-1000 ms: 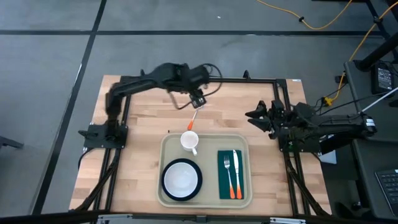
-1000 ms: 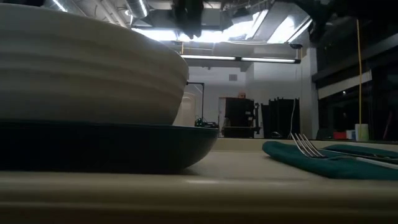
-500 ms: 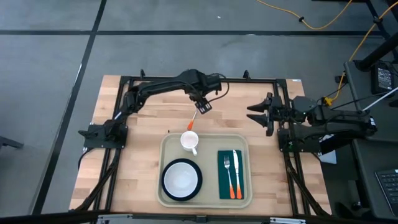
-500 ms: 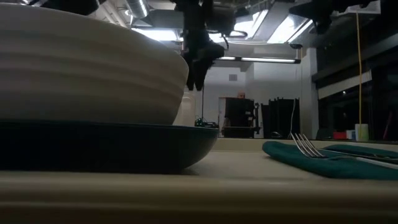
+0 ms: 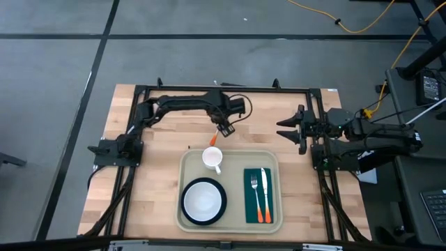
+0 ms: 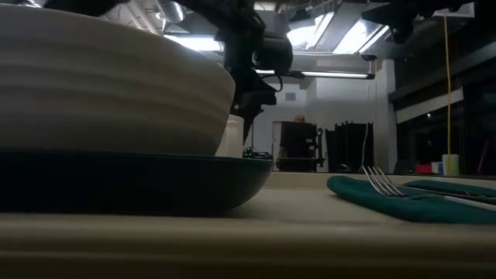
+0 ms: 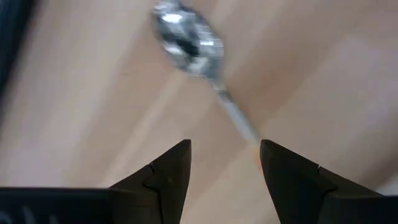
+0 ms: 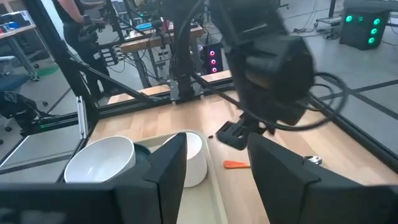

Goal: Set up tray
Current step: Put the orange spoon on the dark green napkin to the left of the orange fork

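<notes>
1. While the tray [image 5: 182, 183] sits at the table's 6 o'clock edge with bowl [image 5: 203, 200], mug [image 5: 212, 158], napkin [image 5: 260, 196], fork [image 5: 254, 190] and knife [image 5: 264, 193] on it, a spoon [image 5: 215, 136] lies on bare wood just past its far rim, at 12 o'clock from the mug.
2. The left gripper [image 5: 226, 130] hangs over the spoon's far end, its fingers spread and holding nothing.
3. To do this well, I judge it should come straight down with one finger on either side of the thin shaft, close low against the wood, and lift before swinging toward the tray, keeping clear of the mug.
4. The right gripper [image 5: 286, 129] waits at 3 o'clock, fingers apart and empty.
5. The left wrist view shows the shiny bowl of the spoon [image 7: 186, 40] and the shaft running between the fingers [image 7: 168, 171].
6. The right wrist view adds the orange handle [image 8: 236, 164] beside the mug [image 8: 193, 157].
7. The low view hides the spoon behind the bowl [image 6: 116, 85].
</notes>
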`<state>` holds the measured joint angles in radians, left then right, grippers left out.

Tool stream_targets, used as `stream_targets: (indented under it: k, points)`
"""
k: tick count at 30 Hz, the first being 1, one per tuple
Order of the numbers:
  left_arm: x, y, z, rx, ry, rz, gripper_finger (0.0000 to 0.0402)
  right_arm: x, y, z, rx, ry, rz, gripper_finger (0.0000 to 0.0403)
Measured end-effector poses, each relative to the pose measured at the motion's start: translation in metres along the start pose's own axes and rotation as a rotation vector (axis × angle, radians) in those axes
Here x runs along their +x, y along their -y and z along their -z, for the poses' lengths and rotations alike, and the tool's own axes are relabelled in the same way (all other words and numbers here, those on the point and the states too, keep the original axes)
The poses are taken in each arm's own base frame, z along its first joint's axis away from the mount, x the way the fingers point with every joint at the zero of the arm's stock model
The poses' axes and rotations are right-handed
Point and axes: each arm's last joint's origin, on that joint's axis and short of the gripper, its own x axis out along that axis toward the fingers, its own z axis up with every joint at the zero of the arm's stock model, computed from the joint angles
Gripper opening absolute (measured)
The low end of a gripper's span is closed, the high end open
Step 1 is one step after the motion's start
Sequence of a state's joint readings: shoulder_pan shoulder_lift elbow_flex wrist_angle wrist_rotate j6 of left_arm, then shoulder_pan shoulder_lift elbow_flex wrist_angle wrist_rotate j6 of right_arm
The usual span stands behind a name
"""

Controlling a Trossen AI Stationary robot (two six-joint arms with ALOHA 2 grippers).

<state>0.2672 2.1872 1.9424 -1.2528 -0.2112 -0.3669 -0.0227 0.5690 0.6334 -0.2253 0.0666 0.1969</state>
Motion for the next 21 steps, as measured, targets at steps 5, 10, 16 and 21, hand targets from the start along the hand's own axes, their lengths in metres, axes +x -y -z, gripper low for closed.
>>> stream_targets:
  k: [5, 10, 16, 21]
  points:
    - [0.015, 0.001, 0.021, -0.089, 0.081, 0.133, 0.0187, 0.000, 0.000, 0.000, -0.028, 0.000, 0.000, 0.0177]
    - [0.024, -0.009, 0.031, -0.148, 0.101, 0.151, 0.0187, 0.000, 0.000, -0.001, -0.053, 0.007, 0.000, 0.0177]
    - [0.031, -0.011, 0.028, -0.159, 0.102, 0.171, 0.0187, 0.000, -0.001, -0.003, -0.069, 0.036, -0.005, 0.0177]
    - [0.032, -0.017, 0.023, -0.175, 0.111, 0.230, 0.0196, 0.000, -0.001, -0.005, -0.067, 0.049, -0.005, 0.0177]
